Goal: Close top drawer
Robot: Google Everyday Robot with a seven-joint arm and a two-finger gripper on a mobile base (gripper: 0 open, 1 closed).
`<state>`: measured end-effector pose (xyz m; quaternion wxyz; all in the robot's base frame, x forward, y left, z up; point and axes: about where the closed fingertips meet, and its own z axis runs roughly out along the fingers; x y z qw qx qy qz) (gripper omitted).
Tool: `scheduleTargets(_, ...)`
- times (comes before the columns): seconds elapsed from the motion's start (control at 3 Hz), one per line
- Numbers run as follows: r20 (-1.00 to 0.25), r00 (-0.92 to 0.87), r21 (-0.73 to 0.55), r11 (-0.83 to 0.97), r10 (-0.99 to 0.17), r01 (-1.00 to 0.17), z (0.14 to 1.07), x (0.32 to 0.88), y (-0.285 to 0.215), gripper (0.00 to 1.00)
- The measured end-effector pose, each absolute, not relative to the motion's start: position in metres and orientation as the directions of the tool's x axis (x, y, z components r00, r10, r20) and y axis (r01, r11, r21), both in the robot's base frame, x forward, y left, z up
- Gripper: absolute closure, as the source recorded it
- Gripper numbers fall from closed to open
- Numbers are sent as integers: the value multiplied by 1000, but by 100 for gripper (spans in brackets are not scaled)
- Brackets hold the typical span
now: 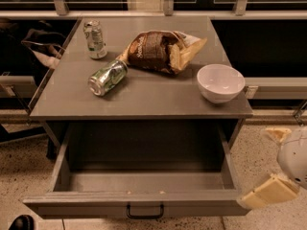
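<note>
- The top drawer (72,207) is nearest: a wide grey metal box pulled fully out toward the near edge. Its long flat front panel carries a small black loop handle (145,211) at the centre.
- By my judgement the task has barely begun. The drawer stands wide open, and the whole push back into the cabinet is left to do.
- The gripper (258,167) is at the near right, just off the drawer's right front corner. Its two cream, blocky fingers (268,191) are spread well apart around a rounded white body and hold nothing. The nearer finger lies close beside the end of the front panel, but I cannot tell if it touches.
- Inside, the drawer shows bare, smooth, dull sheet metal with thin straight side walls. Nothing in it would block closing.
- The floor (29,171) on either side is pale, speckled stone.
- Farther back, the cabinet top (144,102) is a flat matte grey slab that overhangs the opening.
- A glossy white round bowl (220,83) sits upright near its right near edge.
- A crumpled green-and-silver can (108,77) lies on its side at left of centre.
- Beyond it lies a wrinkled brown snack bag (160,51), torn open at its right end.
- A second can (95,40) stands upright at the far left.
- Farthest off are pale metal rails (168,14) against dark glass.
</note>
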<state>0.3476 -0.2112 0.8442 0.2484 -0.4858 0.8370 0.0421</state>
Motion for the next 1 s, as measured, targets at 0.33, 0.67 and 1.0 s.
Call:
scheduleTargets(0.33,-457,-405,-171,524,-792,-834,844,348,-211,48)
scheduleTargets(0.67,-457,-405,-171,524,-792,-834,844,348,-211,71)
scheduleTargets(1.0,-457,-405,-171,524,-792,-834,844,348,-211,94)
